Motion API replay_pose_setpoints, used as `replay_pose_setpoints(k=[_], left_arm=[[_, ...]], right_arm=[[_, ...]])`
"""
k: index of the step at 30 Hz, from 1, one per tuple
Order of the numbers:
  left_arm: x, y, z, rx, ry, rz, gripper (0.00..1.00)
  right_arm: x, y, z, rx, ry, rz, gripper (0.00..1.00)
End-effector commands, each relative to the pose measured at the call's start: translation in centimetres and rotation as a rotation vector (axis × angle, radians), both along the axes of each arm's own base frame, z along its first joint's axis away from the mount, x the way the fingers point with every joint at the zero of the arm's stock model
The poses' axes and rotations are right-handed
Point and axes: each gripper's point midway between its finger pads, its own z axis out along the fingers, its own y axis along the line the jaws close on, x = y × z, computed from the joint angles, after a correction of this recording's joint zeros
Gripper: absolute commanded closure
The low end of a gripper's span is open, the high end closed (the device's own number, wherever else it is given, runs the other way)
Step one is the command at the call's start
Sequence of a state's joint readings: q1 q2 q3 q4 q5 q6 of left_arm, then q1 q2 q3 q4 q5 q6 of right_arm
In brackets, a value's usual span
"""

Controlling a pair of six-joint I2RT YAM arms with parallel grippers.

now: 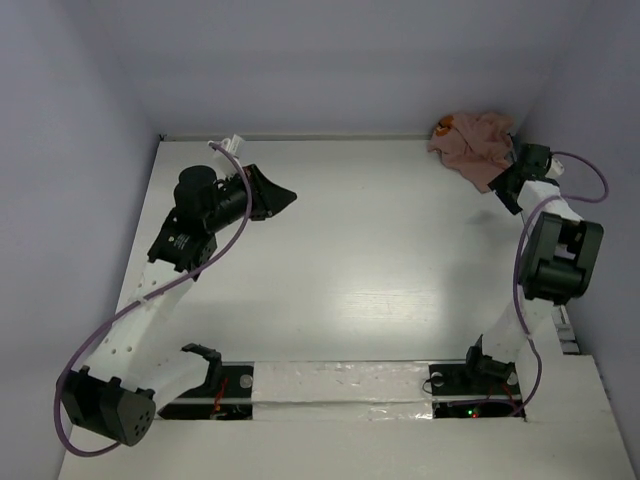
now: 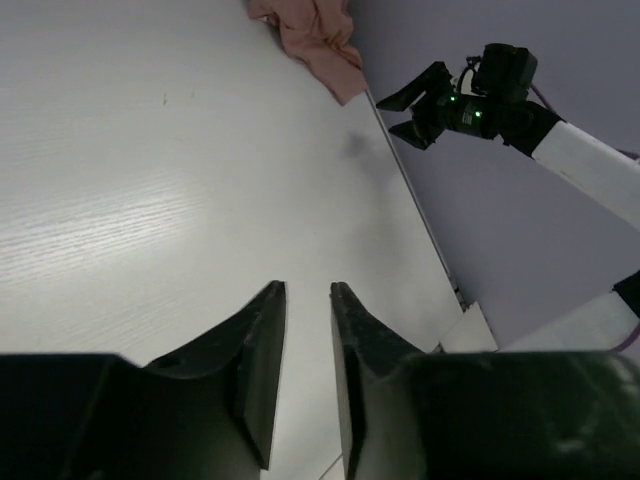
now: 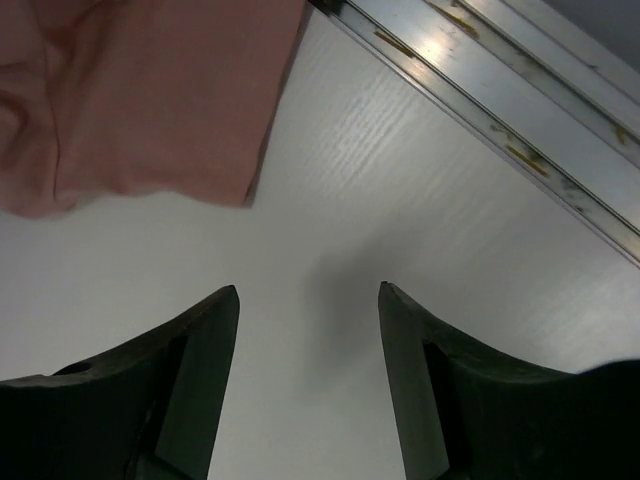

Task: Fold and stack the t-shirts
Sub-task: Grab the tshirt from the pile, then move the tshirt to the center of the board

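A dusty-pink t-shirt (image 1: 470, 145) lies crumpled in the table's far right corner, with a red-orange print showing at its back edge. My right gripper (image 1: 498, 186) hovers just off the shirt's near right edge, open and holding nothing. In the right wrist view the t-shirt (image 3: 130, 100) fills the upper left, ahead of the spread right gripper (image 3: 307, 290), with bare table between. My left gripper (image 1: 288, 197) hangs over the far left of the table, far from the shirt. Its jaws (image 2: 308, 288) stand a narrow gap apart with nothing in them. The left wrist view shows the t-shirt (image 2: 315, 35) far off and the right gripper (image 2: 395, 120).
The white table (image 1: 350, 250) is boxed in by grey walls at the back and both sides. A metal rail (image 3: 480, 120) runs along the table's right edge close to my right gripper. Both arm bases (image 1: 330, 385) sit at the near edge.
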State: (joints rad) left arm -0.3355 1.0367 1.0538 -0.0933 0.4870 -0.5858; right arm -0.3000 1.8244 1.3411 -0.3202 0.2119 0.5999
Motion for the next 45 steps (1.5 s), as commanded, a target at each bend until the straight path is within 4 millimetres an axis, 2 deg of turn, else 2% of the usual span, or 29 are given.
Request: replay_pose_setpoints(k=[1,2,3,6,8,9,11,13,18,22,23,24,25,26,27,28,29,30,31,32,33,34,36,37,38,40,41,44,45], left_arm=[[1.0,0.1,-0.4,0.012,-0.025,0.036,0.77],[1.1,0.1,-0.6,0.016,-0.021,0.037,0.73],[1.3,0.1,-0.9,0.022,-0.014,0.041,0.68],[1.9,0.1,-1.4,0.034,0.001,0.052,0.66],[2.2,0.1,-2.0,0.04,0.016,0.059,0.66],[2.4,0.1,-2.1,0.041,0.021,0.061,0.66],[2.7,0.1,-2.5,0.045,0.036,0.069,0.66],[3.0,0.2,-2.6,0.052,0.041,0.082,0.66],[3.7,0.8,-2.3,0.092,0.048,0.117,0.66],[4.3,1.4,-1.5,0.127,0.028,0.153,0.66],[4.3,1.6,-1.5,0.141,0.032,0.159,0.66],[4.4,1.8,-1.5,0.146,0.033,0.167,0.66],[4.4,1.9,-1.2,0.148,0.029,0.174,0.66],[4.4,1.9,-1.1,0.148,0.028,0.173,0.66],[4.4,1.9,-1.0,0.149,0.022,0.174,0.67],[4.5,2.1,-0.8,0.149,0.02,0.183,0.67],[4.6,2.1,-0.5,0.148,0.014,0.188,0.67],[4.8,2.1,-0.4,0.148,0.014,0.196,0.68],[5.2,2.2,0.6,0.135,0.004,0.214,0.68],[5.6,2.1,0.8,0.126,0.008,0.219,0.68],[5.8,2.0,1.1,0.114,0.008,0.22,0.68],[5.9,1.7,1.7,0.095,0.003,0.215,0.69],[6.0,1.4,2.5,0.072,-0.022,0.207,0.69],[6.1,1.4,2.8,0.066,-0.027,0.208,0.69],[6.1,1.4,2.9,0.067,-0.032,0.206,0.69],[6.2,1.4,3.1,0.067,-0.036,0.207,0.69],[6.2,1.4,3.2,0.064,-0.04,0.206,0.69],[6.0,1.2,3.3,0.061,-0.044,0.193,0.69],[5.9,1.1,3.2,0.062,-0.044,0.184,0.69]], right_arm=[[4.3,-1.6,-0.3,0.067,-0.097,-0.008,0.35],[5.7,-1.8,-0.1,0.076,-0.12,-0.002,0.35],[6.4,-1.7,-2.7,0.1,-0.083,0.002,0.35],[8.4,-2.2,-5.2,0.128,-0.052,-0.002,0.35],[9.1,-2.5,-6.1,0.138,-0.042,-0.018,0.35],[10.0,-2.7,-5.6,0.145,-0.064,-0.025,0.35],[10.9,-2.5,-7.8,0.184,-0.048,-0.025,0.35],[11.4,-2.3,-8.6,0.208,-0.042,-0.024,0.36],[11.7,-2.2,-9.3,0.238,-0.024,-0.039,0.5],[12.1,-1.8,-9.3,0.242,-0.028,0.007,0.76],[12.7,-1.2,-8.9,0.269,-0.043,0.042,1.0],[12.9,-0.8,-8.4,0.278,-0.057,0.064,1.0],[13.9,-0.8,-6.8,0.253,-0.117,0.107,1.0],[14.5,0.4,-5.1,0.236,-0.16,0.156,1.0],[14.2,1.3,-4.3,0.215,-0.179,0.191,1.0],[14.9,1.9,1.5,0.138,-0.288,0.251,1.0],[14.8,2.8,4.7,0.091,-0.337,0.279,1.0],[14.7,5.2,7.4,0.043,-0.394,0.341,1.0],[13.6,6.7,17.2,-0.024,-0.569,0.379,1.0],[12.2,8.5,19.5,-0.034,-0.612,0.425,1.0],[11.1,9.9,23.7,-0.064,-0.709,0.459,1.0],[8.3,12.5,30.7,-0.097,-0.847,0.516,1.0],[5.4,15.0,36.7,-0.12,-0.961,0.579,1.0],[4.0,16.0,38.9,-0.125,-0.986,0.605,1.0],[1.3,17.5,44.4,-0.156,-1.087,0.661,1.0],[-1.3,18.5,48.1,-0.157,-1.135,0.704,1.0],[-4.1,19.7,52.2,-0.182,-1.225,0.751,1.0],[-7.0,21.3,55.8,-0.158,-1.29,0.829,1.0],[-9.1,22.0,58.4,-0.173,-1.354,0.864,1.0]])
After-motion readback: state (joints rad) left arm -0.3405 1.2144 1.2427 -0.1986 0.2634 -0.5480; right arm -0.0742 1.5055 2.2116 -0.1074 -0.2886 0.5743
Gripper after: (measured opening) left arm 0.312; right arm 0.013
